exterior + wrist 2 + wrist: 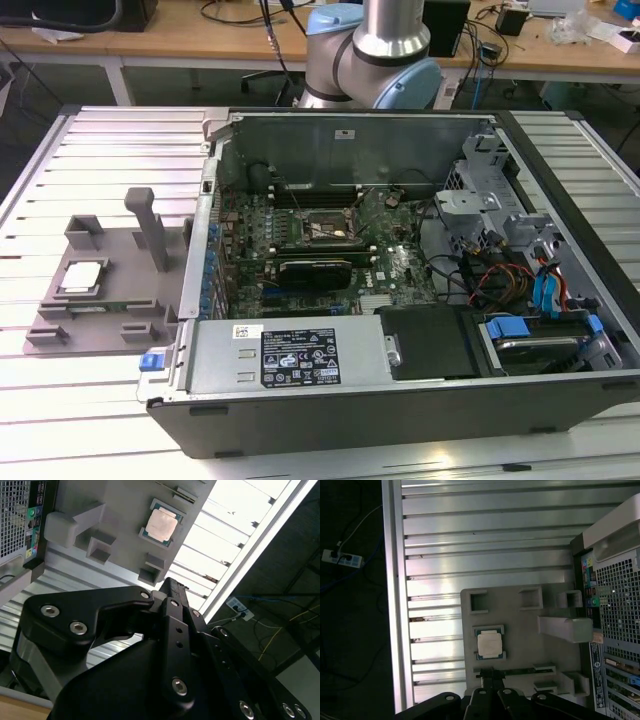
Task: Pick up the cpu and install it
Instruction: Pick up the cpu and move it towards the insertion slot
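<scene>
Exterior view: case [400, 380] lies open, socket [322, 228] facing up for access. Tray [120, 300] beside it is the pickup fixture. In the first wrist view I read the gripper [487, 672] pressed together, empty, above the tray; its recess locates the cpu [489, 643].

The robot arm [375, 55] ran off the exterior view's top edge, its upper links out of frame. In both wrist views the gripper [170, 586] [488, 675] was cut by the frame edge and covered one end of the grey tray [120, 515] [520, 645]. The motherboard socket [318, 228] was too small to make out in detail. The computer case [300, 420] was clipped at the exterior view's right edge.
</scene>
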Robot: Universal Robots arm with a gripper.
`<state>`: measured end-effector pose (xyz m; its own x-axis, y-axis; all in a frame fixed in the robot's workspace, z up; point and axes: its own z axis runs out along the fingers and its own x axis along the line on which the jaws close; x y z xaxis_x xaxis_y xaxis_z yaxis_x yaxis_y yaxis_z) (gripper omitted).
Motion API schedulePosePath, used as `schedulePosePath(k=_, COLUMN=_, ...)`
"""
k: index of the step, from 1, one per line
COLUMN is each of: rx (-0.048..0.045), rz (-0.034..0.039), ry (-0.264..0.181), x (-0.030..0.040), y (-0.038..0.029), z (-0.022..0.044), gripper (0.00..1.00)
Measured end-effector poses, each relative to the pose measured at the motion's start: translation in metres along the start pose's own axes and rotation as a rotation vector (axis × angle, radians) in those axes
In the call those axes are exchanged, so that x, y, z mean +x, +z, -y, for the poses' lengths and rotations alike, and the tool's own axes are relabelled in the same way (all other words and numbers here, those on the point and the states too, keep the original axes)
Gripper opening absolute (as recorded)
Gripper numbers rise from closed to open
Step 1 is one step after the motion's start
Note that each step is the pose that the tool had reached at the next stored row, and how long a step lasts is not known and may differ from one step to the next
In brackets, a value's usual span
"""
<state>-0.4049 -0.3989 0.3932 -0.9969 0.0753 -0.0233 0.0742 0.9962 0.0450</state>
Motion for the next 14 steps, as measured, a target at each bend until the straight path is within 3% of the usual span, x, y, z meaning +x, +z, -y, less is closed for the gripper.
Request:
schedulePosePath(k=6, rx=0.0000, rz=0.0000, ry=0.000, x=0.0003, y=0.0000, z=0.0000, gripper=0.11)
schedulePosePath(k=9, rx=0.0000, rz=0.0000, ry=0.000, x=0.0004, y=0.0000, z=0.0000, gripper=0.29)
schedulePosePath(k=10, rx=0.0000, rz=0.0000, ry=0.000, x=0.0004, y=0.0000, z=0.0000, gripper=0.29)
schedulePosePath(k=12, rx=0.0000, rz=0.0000, ry=0.000, x=0.0006, y=0.0000, z=0.0000, gripper=0.54)
schedulePosePath(k=13, rx=0.0000, rz=0.0000, ry=0.000, x=0.0007, y=0.0000, z=0.0000, gripper=0.60)
schedulePosePath(k=14, rx=0.0056, rz=0.0003, ry=0.000, x=0.0009, y=0.0000, z=0.0000, gripper=0.60)
